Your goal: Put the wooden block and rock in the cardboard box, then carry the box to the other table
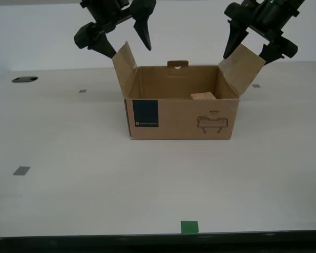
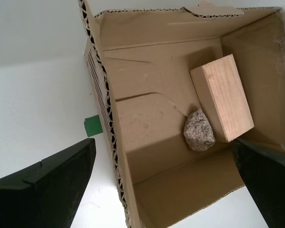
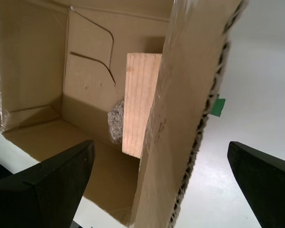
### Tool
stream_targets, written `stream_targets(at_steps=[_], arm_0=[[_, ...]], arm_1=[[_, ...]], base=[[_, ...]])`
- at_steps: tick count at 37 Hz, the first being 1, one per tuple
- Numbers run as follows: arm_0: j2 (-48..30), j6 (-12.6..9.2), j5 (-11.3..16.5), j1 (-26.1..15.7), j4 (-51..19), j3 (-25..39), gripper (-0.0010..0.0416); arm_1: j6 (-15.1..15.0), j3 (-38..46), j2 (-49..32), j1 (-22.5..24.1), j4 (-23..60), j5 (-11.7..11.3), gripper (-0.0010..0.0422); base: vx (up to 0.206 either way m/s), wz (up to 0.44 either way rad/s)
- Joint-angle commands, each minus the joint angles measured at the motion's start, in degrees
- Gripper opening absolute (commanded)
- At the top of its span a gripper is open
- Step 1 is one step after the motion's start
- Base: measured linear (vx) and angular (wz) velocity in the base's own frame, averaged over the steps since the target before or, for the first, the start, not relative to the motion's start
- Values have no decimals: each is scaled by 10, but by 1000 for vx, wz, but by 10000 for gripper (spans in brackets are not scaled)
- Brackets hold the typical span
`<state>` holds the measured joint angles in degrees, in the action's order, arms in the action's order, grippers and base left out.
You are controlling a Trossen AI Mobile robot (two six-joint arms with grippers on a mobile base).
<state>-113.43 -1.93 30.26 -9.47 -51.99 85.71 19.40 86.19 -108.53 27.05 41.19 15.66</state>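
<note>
Fingers (image 3: pixel 47 185) of the robot's first gripper (image 1: pixel 246 57) are spread wide, holding nothing, one either side of the flap (image 1: pixel 242 68) at the exterior view's right of the cardboard box (image 1: pixel 181 118). Second gripper (image 1: pixel 130 51) likewise gapes empty astride the opposite flap (image 1: pixel 125 63). Inside, the wooden block (image 2: pixel 222 97) lies flat w/ the rock (image 2: pixel 198 130) touching its long side, both nearer the first gripper's wall. Box sits on a smooth off-white table (image 1: pixel 68 184) w/ grey tape squares (image 1: pixel 21 171) & a green one (image 1: pixel 189 227).
</note>
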Motion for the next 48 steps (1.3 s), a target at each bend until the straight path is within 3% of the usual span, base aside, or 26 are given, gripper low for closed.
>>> stream_targets(at_steps=[1, 13, 36, 48], arm_0=[[-8, 0, 3, -4, 7, -5, 389], [-12, 0, 4, -10, 43, -21, 389], [-13, 0, 3, -19, 56, -22, 390], [-13, 1, 3, -25, 56, -22, 390]], arm_1=[[0, -1, -3, 0, -2, 0, 394], [-7, -19, -28, 1, -17, -4, 394], [-8, -28, -56, 0, -56, -7, 394], [-23, -29, -56, 1, -56, -7, 394]], base=[[0, 0], [0, 0], [0, 0], [0, 0]])
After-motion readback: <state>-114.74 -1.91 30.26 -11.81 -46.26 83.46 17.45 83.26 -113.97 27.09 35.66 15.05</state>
